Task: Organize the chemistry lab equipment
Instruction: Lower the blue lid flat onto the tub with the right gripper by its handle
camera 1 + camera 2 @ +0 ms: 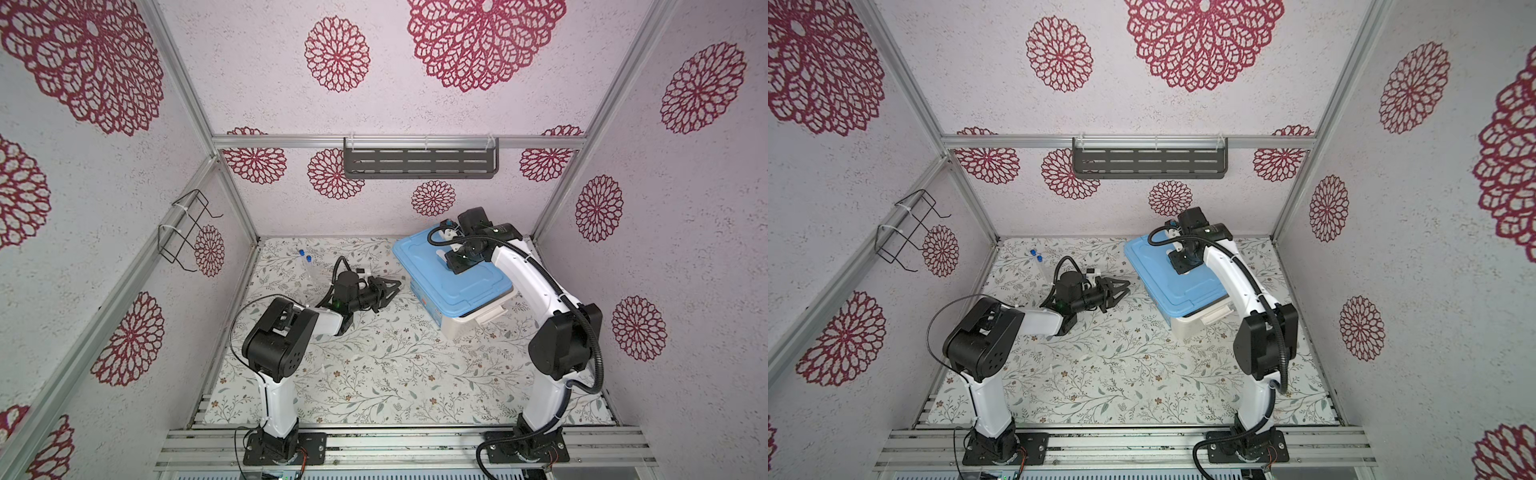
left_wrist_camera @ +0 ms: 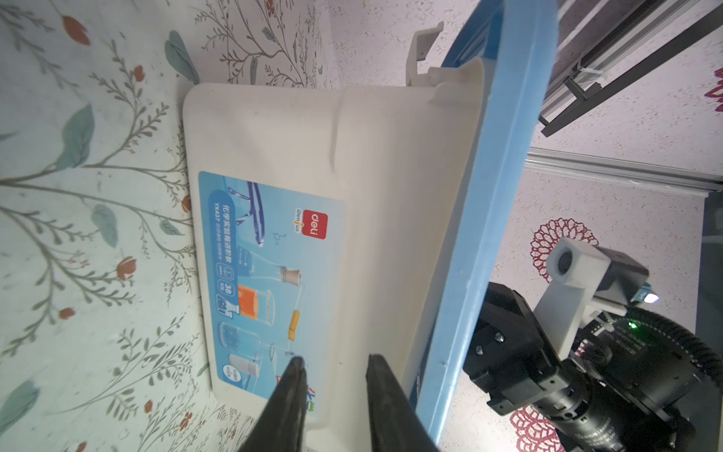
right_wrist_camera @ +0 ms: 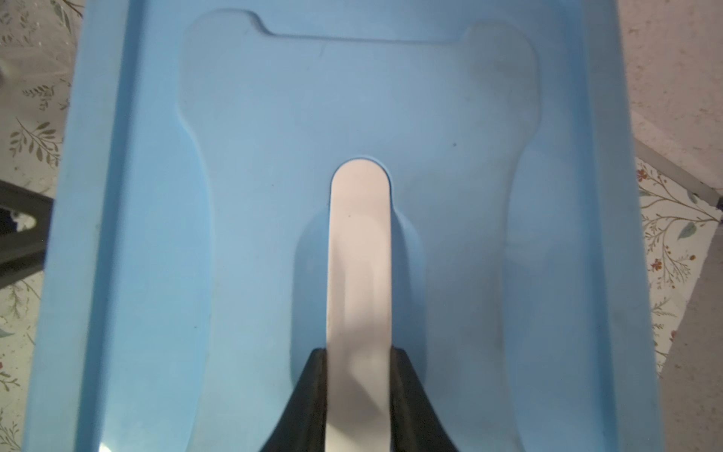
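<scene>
Floral-patterned desk (image 1: pixel 395 374) seen from above, with two robot arms bolted along its near edge. Left hand (image 1: pixel 395 291) lies low over the middle of the desk, its two dark fingers spread apart with nothing between them, pointing at the side wall of a big white tub (image 2: pixel 371 176) just beyond it. A blue sticker (image 2: pixel 270 281) on that wall reads "deli" in a red square, then "Genius" and "YX437", beside Chinese text too small to read and drawings of flasks, beakers and tweezers. A flat light-blue lid (image 1: pixel 436 286) covers the tub. It is not clipped down. Right hand (image 3: pixel 359 354) reaches down onto the lid's middle, its fingers closed against both sides of the white handle (image 3: pixel 360 235). Farther back on the left, well apart from the tub, two clear tubes with blue caps (image 1: pixel 306 264) lie side by side on the desk; these are the only lab items clearly visible. An empty-looking dark shelf (image 1: pixel 419 164) hangs on the back wall. The step in hand seems to be closing the tub. The next move probably calls for seating the lid on the tub and letting go of its handle, with the left hand ready to steady the tub.
</scene>
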